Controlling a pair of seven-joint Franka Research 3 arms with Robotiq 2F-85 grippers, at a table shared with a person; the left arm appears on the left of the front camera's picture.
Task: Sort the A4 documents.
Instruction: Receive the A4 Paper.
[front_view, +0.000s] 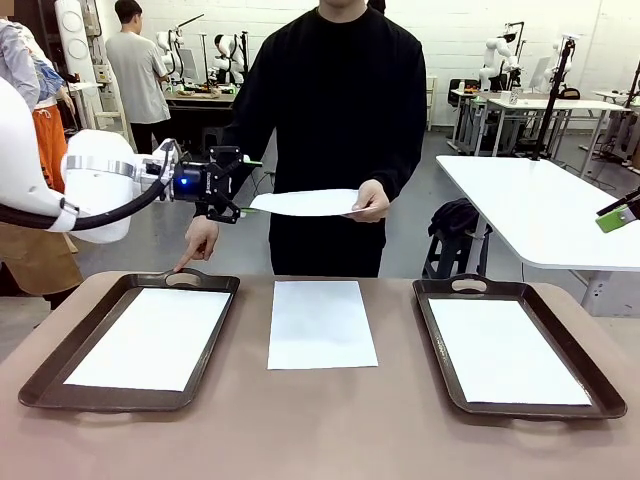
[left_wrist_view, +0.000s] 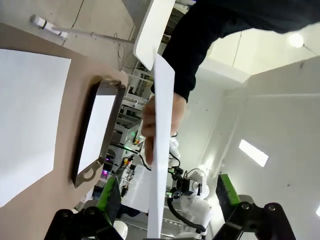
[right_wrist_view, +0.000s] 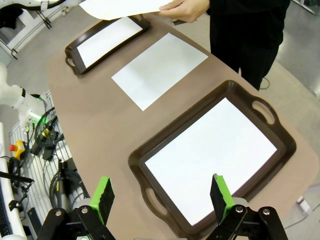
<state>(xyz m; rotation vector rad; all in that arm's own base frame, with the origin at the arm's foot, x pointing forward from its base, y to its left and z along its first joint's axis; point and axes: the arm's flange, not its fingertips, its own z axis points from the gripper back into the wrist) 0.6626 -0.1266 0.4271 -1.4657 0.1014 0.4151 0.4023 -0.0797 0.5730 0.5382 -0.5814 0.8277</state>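
I log one brown table (front_view: 330, 430) with rounded corners. On it:
- left tray (front_view: 128, 402): dark brown, handled, holding a white sheet (front_view: 150, 338)
- right tray (front_view: 530, 411): same kind, holding a second sheet (front_view: 505, 350)
- loose sheet (front_view: 320, 322): flat between them, touching neither

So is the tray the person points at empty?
No, it holds paper: a white sheet lies flat inside the left tray, covering most of its floor.

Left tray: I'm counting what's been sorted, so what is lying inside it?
One white sheet lies flat on the floor of the left tray, covering most of it. Any sheets beneath it would be hidden, so the count stays uncertain.
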